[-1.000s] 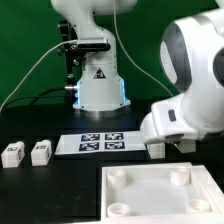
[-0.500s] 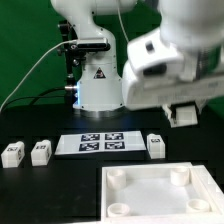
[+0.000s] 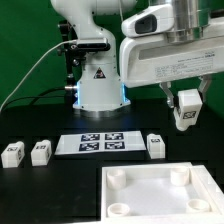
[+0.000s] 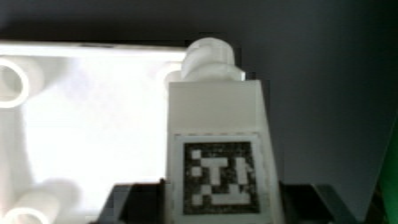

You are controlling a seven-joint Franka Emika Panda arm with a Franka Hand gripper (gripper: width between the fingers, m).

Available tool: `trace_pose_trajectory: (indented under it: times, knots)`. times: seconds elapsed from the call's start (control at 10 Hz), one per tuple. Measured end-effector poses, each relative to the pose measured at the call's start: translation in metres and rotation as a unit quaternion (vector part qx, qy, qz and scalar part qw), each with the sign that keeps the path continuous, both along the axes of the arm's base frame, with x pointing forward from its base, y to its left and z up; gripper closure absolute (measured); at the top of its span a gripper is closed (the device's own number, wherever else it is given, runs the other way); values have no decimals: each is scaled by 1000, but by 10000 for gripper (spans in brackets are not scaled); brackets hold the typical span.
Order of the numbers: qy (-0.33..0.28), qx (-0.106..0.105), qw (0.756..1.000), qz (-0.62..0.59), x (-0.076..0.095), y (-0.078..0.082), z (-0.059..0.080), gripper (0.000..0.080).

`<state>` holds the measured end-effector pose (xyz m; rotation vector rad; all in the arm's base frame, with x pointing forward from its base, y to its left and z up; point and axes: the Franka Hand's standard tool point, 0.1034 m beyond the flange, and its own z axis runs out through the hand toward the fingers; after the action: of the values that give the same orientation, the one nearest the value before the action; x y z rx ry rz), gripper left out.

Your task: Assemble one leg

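Holding a leg above the top
Hand clamps the leg firmly — tilt or drift on descent could miss a socket and jam.

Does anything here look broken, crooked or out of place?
Nothing stands out. One leg is off the table, gripped in the hand; three others sit beside the marker board, and the white top lies flat.

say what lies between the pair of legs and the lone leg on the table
The marker board, lying flat, in the exterior view.
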<state>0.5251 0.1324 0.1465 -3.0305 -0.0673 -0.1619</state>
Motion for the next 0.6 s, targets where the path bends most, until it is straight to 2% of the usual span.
trace_pose_trajectory:
  times: [0.1, 0.2, 0.3, 0.4, 0.5, 0.6]
  knots:
    - [-42, 3, 999, 3, 4, -2, -1, 507]
    - [-104, 4, 994, 13, 18, -12, 4, 507]
    - [-141, 5, 990, 5, 36, -20, 17, 507]
    - [-195, 10, 981, -2, 63, -20, 34, 507]
    - [-259, 15, 966, -5, 79, -18, 35, 507]
    - [-275, 13, 961, -1, 81, -19, 23, 507]
